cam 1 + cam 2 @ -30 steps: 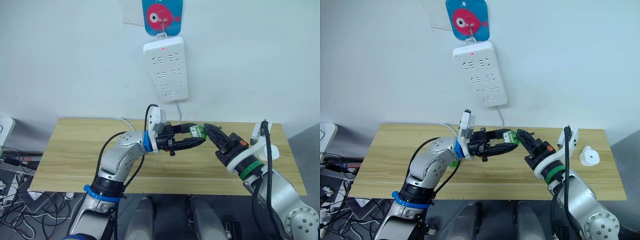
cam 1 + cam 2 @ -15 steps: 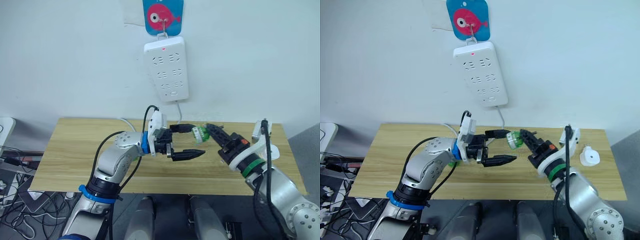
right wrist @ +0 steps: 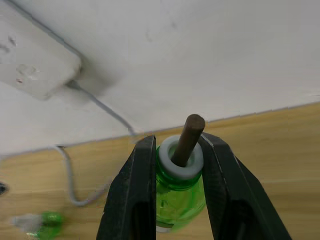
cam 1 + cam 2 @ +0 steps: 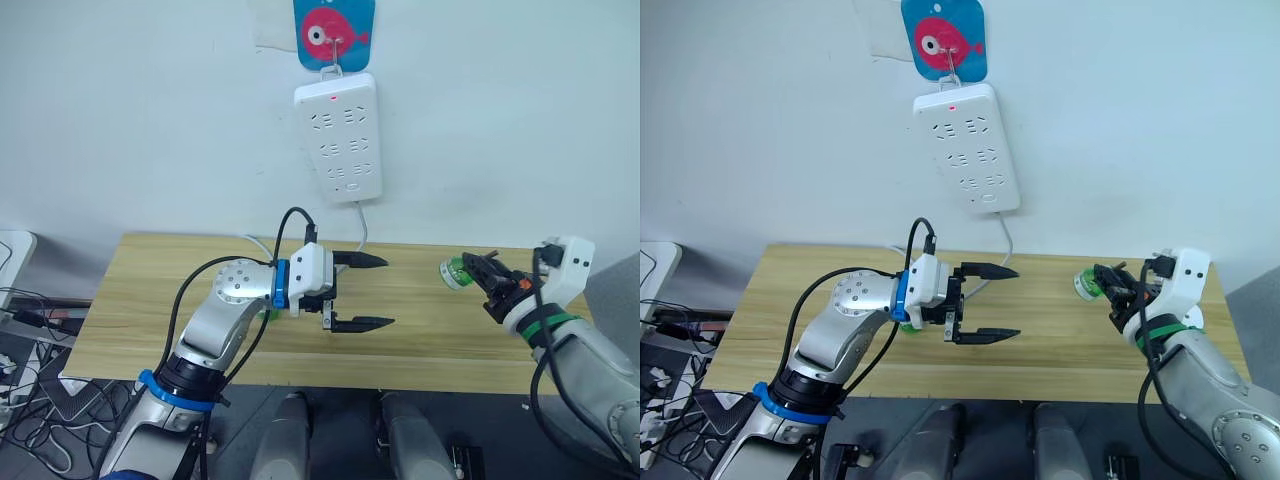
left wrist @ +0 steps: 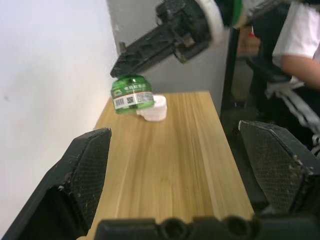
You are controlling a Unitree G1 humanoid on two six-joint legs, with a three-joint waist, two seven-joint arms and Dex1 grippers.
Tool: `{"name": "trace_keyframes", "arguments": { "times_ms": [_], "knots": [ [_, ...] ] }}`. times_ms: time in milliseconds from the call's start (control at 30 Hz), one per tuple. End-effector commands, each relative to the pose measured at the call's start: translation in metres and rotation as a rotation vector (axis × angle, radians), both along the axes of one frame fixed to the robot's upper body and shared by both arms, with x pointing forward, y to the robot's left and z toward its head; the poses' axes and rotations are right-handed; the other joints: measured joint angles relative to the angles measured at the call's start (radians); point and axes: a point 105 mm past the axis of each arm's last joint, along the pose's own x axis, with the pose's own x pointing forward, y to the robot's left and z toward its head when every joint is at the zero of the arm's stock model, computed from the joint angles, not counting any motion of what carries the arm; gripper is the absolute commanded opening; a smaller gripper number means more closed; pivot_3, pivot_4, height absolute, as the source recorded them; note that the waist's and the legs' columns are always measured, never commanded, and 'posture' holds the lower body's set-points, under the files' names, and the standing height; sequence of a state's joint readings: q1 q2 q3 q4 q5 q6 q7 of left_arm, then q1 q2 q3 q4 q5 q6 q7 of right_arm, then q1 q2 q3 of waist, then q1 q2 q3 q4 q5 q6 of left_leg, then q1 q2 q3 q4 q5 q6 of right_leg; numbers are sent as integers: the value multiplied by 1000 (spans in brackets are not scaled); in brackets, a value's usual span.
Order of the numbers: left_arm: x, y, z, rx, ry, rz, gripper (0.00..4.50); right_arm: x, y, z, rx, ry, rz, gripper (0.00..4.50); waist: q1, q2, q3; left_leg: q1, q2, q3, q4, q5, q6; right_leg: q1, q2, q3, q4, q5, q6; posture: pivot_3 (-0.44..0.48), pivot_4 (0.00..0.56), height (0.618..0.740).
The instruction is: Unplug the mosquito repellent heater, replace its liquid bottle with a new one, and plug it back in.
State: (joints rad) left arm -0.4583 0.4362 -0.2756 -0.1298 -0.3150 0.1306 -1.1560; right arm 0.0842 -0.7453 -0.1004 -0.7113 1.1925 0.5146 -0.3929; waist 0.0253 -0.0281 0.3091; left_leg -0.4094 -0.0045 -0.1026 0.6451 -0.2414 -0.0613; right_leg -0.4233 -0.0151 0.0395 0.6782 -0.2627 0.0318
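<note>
One green liquid bottle (image 3: 181, 192) clamped at its neck in right gripper (image 4: 1108, 290) fingers, presumably for fitting; left gripper (image 4: 362, 292) fingers apart, empty above worktop (image 4: 140, 300).

Bright, even light — soft shadows, wrist views blurred.

A robot test room or lab is showing here — a bare wooden table (image 4: 150, 300) is standing against a plain white wall (image 4: 150, 110), a white power strip (image 4: 340, 135) is hanging above the table from a fish-shaped hook plate (image 4: 333, 28), and loose cables (image 4: 30, 320) are trailing off the table's left end.
</note>
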Motion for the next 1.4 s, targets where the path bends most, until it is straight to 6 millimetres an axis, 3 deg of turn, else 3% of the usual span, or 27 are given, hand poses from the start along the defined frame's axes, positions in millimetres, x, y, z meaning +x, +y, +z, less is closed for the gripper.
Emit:
{"name": "trace_keyframes", "arguments": {
  "times_ms": [33, 167, 367, 700, 1067, 1100, 1333, 1400],
  "knots": [
    [0, -3, -1, 8, -29, 10, 4500, 3, -14, -12, -202, -41, -62, 840, 1, 0, 0, 0, 0, 0, 0, 0, 0, 0, 0, 0, 0, 0, 0, 181, 291, 740],
    [2, -5, -5, -11, 25, 60, 4500, 13, -34, -48, -417, -15, -147, 840, 1, 0, 1, 0, -1, 0, 0, 0, 0, 0, -1, 0, 0, 0, 0, 185, 317, 740],
    [-7, -2, -9, -10, 46, 73, 4500, 31, -50, -78, -547, -64, -193, 840, -1, 0, 3, 0, -1, 2, 0, 0, 0, -1, -1, 0, 0, 0, 0, 200, 336, 740],
    [-8, 7, -13, 21, 44, 111, 4500, 55, -56, -91, -533, -126, -209, 840, 1, 1, 15, 0, 0, 2, 0, 0, 1, 0, -2, 1, 0, 0, 0, 224, 359, 740],
    [-8, 5, -11, 26, 57, 114, 4500, 60, -53, -112, -510, -89, -190, 840, 1, 2, 23, 1, 0, 1, -1, 0, 1, 0, -3, 1, 1, 0, 0, 228, 367, 740],
    [-8, 5, -11, 24, 59, 119, 4500, 60, -53, -113, -507, -86, -189, 1565, 1, 2, 23, 1, 0, 1, -1, 0, 1, 0, -3, 1, 1, 0, 0, 236, 372, 740],
    [-13, 9, -14, 13, 87, 162, 4500, 44, -57, -119, -512, -54, -177, 4041, 2, 3, 27, 0, 0, 1, -1, 0, 1, 0, -4, 1, 1, 0, 1, 237, 373, 740],
    [-14, 9, -14, 4, 98, 183, 4500, 37, -56, -121, -522, -42, -160, 4472, 2, 4, 28, 0, 0, 1, -2, 0, 1, 0, -4, 1, 1, -1, 1, 240, 369, 740]
  ]
}}
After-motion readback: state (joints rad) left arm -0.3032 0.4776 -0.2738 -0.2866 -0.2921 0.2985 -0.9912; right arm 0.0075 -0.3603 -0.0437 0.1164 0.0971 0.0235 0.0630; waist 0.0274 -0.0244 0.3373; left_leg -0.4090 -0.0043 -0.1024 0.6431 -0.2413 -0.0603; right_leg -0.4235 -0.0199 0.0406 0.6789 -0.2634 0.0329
